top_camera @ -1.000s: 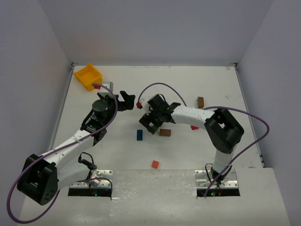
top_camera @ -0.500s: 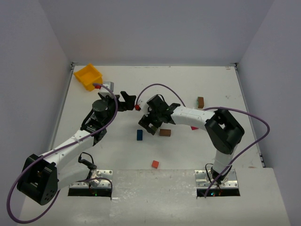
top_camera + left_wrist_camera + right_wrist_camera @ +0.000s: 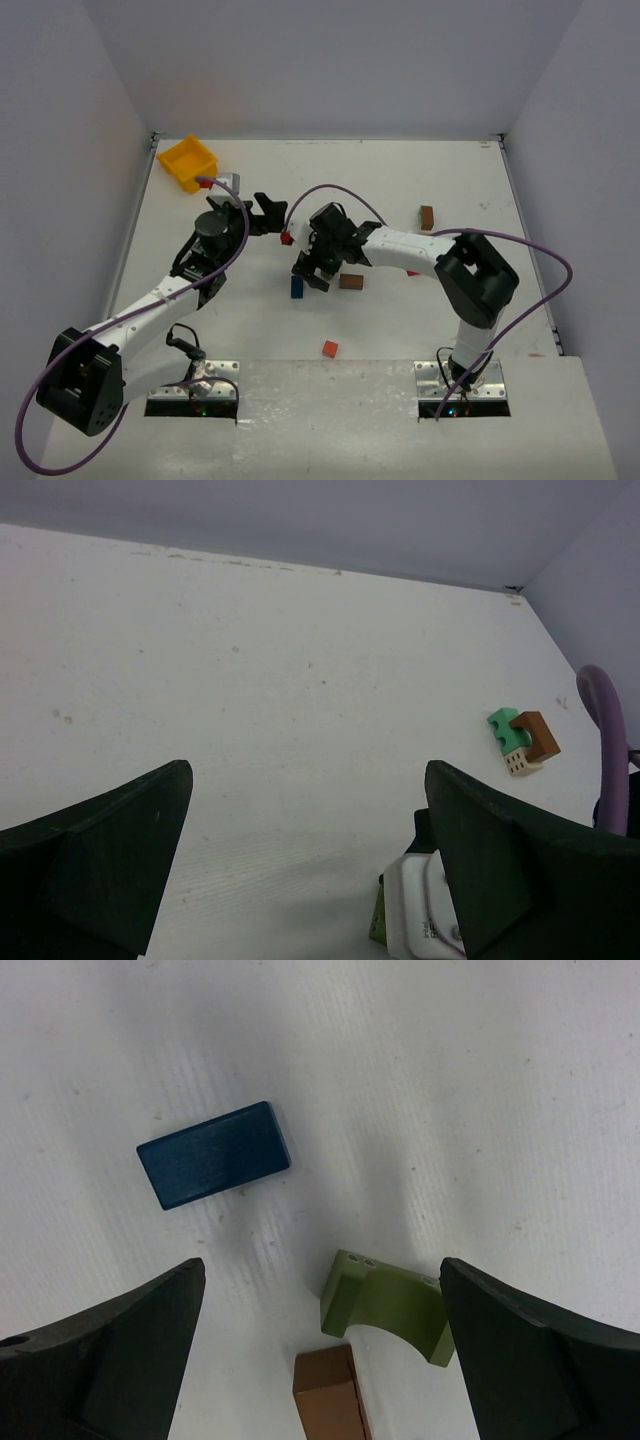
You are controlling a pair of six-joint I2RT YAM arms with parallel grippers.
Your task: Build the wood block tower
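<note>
left end effector (image 3: pixel 269 213) and right end effector (image 3: pixel 311 273) gaped empty | right wrist view: green arch (image 3: pixel 390 1305) lay 4 o'clock of blue block (image 3: pixel 213 1154)

Blue block (image 3: pixel 213 1154), olive arch (image 3: pixel 388 1305), brown block (image 3: pixel 330 1395)

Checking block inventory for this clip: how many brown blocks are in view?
2. One brown block lies right of the blue block; the other brown block is in the small cluster at far right. The arms may hide more.
</note>
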